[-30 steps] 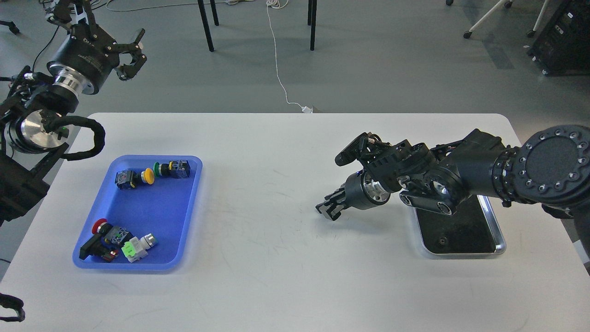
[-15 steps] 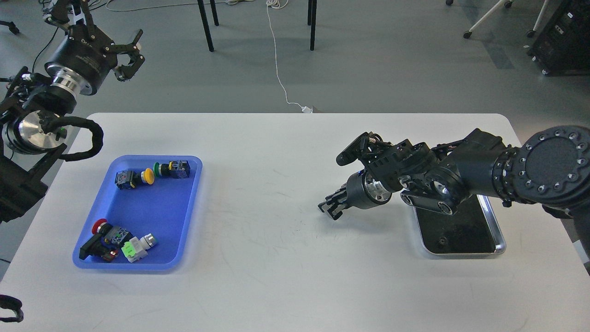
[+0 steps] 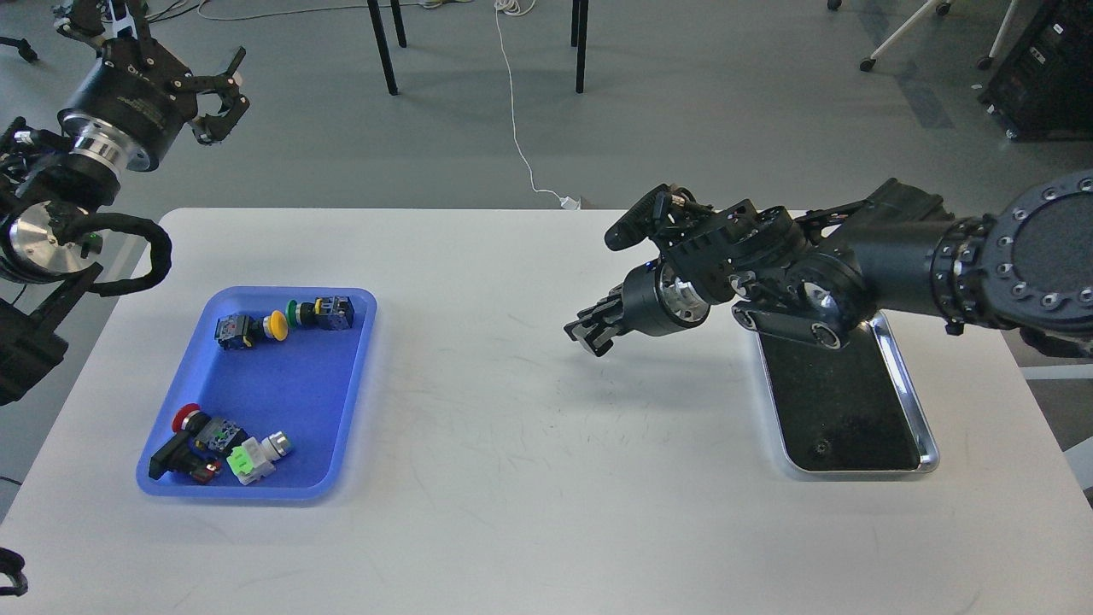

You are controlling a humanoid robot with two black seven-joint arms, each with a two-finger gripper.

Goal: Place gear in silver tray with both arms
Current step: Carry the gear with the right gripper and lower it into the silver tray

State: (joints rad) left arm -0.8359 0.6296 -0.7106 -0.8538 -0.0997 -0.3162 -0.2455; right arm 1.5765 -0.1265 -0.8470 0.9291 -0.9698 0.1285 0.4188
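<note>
The silver tray (image 3: pixel 907 386) lies on the right side of the white table, its far end under my right arm. A small dark gear (image 3: pixel 821 446) lies on the tray's floor near its front edge. My right gripper (image 3: pixel 589 329) hangs above the table to the left of the tray, apart from it. It is dark and its fingers cannot be told apart; nothing shows in it. My left gripper (image 3: pixel 224 94) is raised beyond the table's far left corner, open and empty.
A blue plastic tray (image 3: pixel 354 389) at the left holds several push-button switches, among them red (image 3: pixel 185 418), yellow (image 3: pixel 274 325) and green (image 3: pixel 240 462) ones. Black chair legs (image 3: pixel 382 47) and a white cable (image 3: pixel 515 120) are on the floor beyond the table.
My right arm has lifted and swung left and away, uncovering more of the silver tray. My left gripper has drifted further left and up.
</note>
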